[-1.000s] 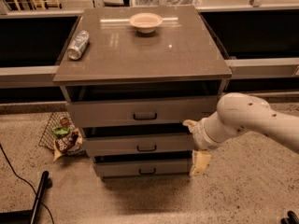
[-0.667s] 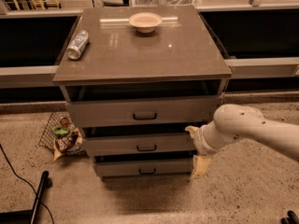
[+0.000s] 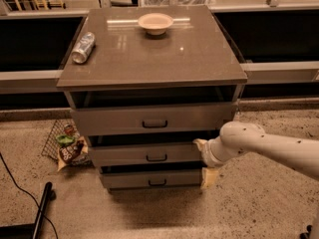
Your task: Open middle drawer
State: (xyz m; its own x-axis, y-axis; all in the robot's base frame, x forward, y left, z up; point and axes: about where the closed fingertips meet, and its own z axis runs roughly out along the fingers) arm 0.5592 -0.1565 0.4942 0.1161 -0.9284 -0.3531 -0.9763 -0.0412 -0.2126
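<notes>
The cabinet (image 3: 149,59) has three stacked drawers. The middle drawer (image 3: 124,156) is a grey-brown front with a small dark handle (image 3: 156,158) at its centre, and it juts out slightly. My gripper (image 3: 204,161) is at this drawer's right end, at the tip of the white arm (image 3: 269,146) coming in from the right. It is open. One cream finger (image 3: 199,144) is at the drawer's upper right corner. The other finger (image 3: 209,178) hangs lower, beside the bottom drawer (image 3: 129,179). Neither is on the handle.
A pale bowl (image 3: 155,23) and a tipped can (image 3: 83,47) lie on the cabinet top. The top drawer (image 3: 114,121) stands slightly out. A wire basket (image 3: 56,138) with snack bags sits on the floor at left. A black pole (image 3: 41,210) and a cable lie at bottom left.
The arm has dropped lower and the gripper has shifted a little down and left along the cabinet's right side. The drawers have not visibly moved.
</notes>
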